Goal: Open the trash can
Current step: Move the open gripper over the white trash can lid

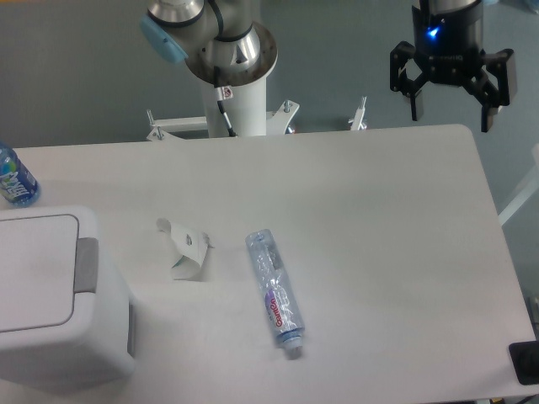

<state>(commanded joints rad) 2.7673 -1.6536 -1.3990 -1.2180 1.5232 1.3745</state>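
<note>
The trash can (50, 295) is a large white box-shaped bin at the left front of the table. Its flat inset lid lies closed, and a grey push strip (87, 265) runs along its right edge. My gripper (451, 116) hangs high above the table's far right corner, far from the bin. Its black fingers are spread wide with nothing between them, so it is open.
A small folded white carton (187, 249) lies right of the bin. A clear plastic bottle (274, 291) lies on its side mid-table. A blue-labelled bottle (14, 178) stands at the far left edge. The arm's base (234, 76) rises behind the table.
</note>
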